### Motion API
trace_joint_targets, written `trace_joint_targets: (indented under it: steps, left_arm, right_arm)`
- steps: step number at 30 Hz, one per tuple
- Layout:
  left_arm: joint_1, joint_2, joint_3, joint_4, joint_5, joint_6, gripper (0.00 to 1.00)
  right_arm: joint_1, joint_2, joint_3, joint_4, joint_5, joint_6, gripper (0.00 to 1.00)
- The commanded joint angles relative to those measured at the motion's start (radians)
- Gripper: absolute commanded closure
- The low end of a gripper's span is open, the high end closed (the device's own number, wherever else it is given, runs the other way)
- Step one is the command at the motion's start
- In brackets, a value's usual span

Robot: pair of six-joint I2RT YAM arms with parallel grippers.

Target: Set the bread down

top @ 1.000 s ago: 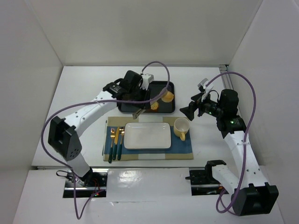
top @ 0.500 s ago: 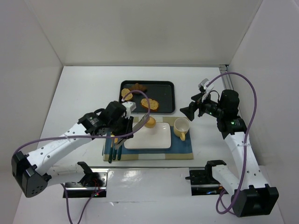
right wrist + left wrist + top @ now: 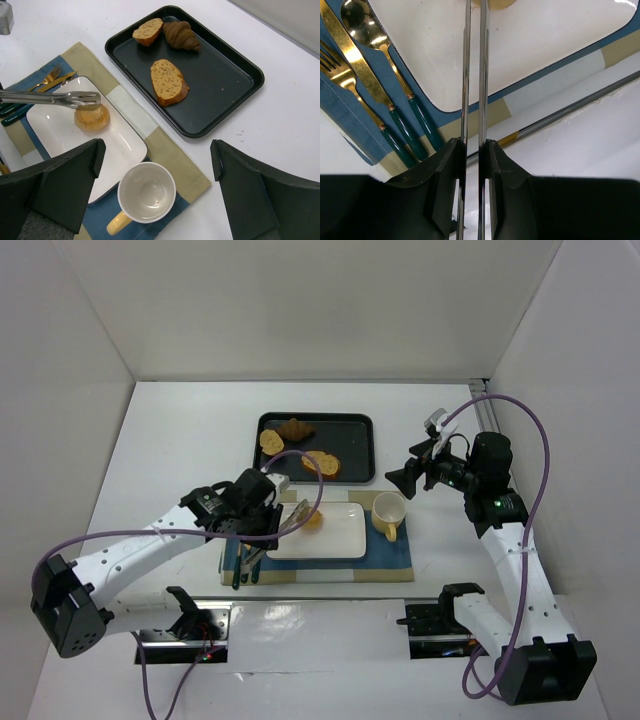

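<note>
— What has changed since a moment ago?

— My left arm has come back from the black tray (image 3: pixel 225 80) and gone lower. The bread (image 3: pixel 92 118) came with it and is now down on the white plate (image 3: pixel 55 132).

— Where on the plate?

— On the far half, a little left of the middle.

— And your tool?

— My left gripper (image 3: pixel 474 160) is clamped on the tongs (image 3: pixel 50 98). Their two blades stand almost pressed together, and the tips are at the top of the bread. Whether they pinch it or only touch it, I cannot tell.

— What is around it?

— The plate lies on a blue and beige placemat (image 3: pixel 172 162). On the mat, left of the plate, is golden cutlery (image 3: pixel 370 80) with green handles. Just right of the plate stands a yellow cup (image 3: pixel 146 195), empty. Behind the mat, the tray holds a toasted slice (image 3: pixel 169 82), a smaller piece (image 3: pixel 148 29) and a dark croissant (image 3: pixel 181 34) beside that piece.

— The other arm?

— My right gripper (image 3: pixel 157 145) hangs above the right side of the table. Its fingers are spread wide, with nothing held between them.
</note>
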Motion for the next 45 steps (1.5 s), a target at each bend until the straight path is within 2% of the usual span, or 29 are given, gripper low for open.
trace_joint_targets:
  steps: [1, 2, 6, 8, 19, 26, 29, 32, 35, 39, 45]
  left_arm:
    - [-0.005, 0.002, 0.0, 0.029, 0.005, 0.016, 0.63]
    - [-0.005, 0.002, 0.0, 0.029, 0.014, 0.016, 0.53]
    - [-0.005, -0.021, 0.0, 0.029, 0.036, 0.025, 0.38]
    - [-0.005, -0.036, 0.0, 0.029, 0.036, 0.025, 0.33]
    - [-0.005, -0.139, 0.052, -0.011, 0.005, -0.002, 0.32]
    - [-0.005, -0.185, 0.107, -0.057, -0.109, -0.011, 0.33]
    - [0.031, -0.199, 0.107, -0.039, -0.168, -0.011, 0.34]
    - [0.115, -0.201, 0.084, 0.013, -0.246, -0.011, 0.35]
    - [0.253, -0.166, 0.051, 0.075, -0.269, 0.015, 0.37]
    - [0.495, -0.092, 0.04, 0.147, -0.239, 0.079, 0.38]
    - [0.71, 0.053, 0.071, 0.19, -0.237, 0.101, 0.39]
  right_arm:
    - [-0.008, -0.019, 0.031, -0.005, -0.016, -0.013, 0.0]
    - [-0.008, -0.019, 0.031, -0.005, -0.016, -0.013, 0.0]
    - [-0.008, -0.019, 0.031, -0.005, -0.016, -0.013, 0.0]
    - [-0.008, -0.019, 0.031, -0.005, -0.016, -0.013, 0.0]
    - [-0.008, -0.019, 0.031, -0.005, -0.016, -0.013, 0.0]
    - [-0.008, -0.019, 0.031, -0.005, -0.016, -0.013, 0.0]
    - [-0.008, -0.019, 0.031, -0.005, -0.016, -0.013, 0.0]
    - [-0.008, -0.019, 0.031, -0.005, -0.025, -0.013, 0.0]
    - [-0.008, -0.019, 0.031, -0.014, -0.025, -0.013, 0.0]
    - [-0.008, -0.028, 0.031, -0.014, -0.034, -0.013, 0.0]
    - [-0.008, -0.028, 0.04, -0.014, -0.034, -0.013, 0.0]
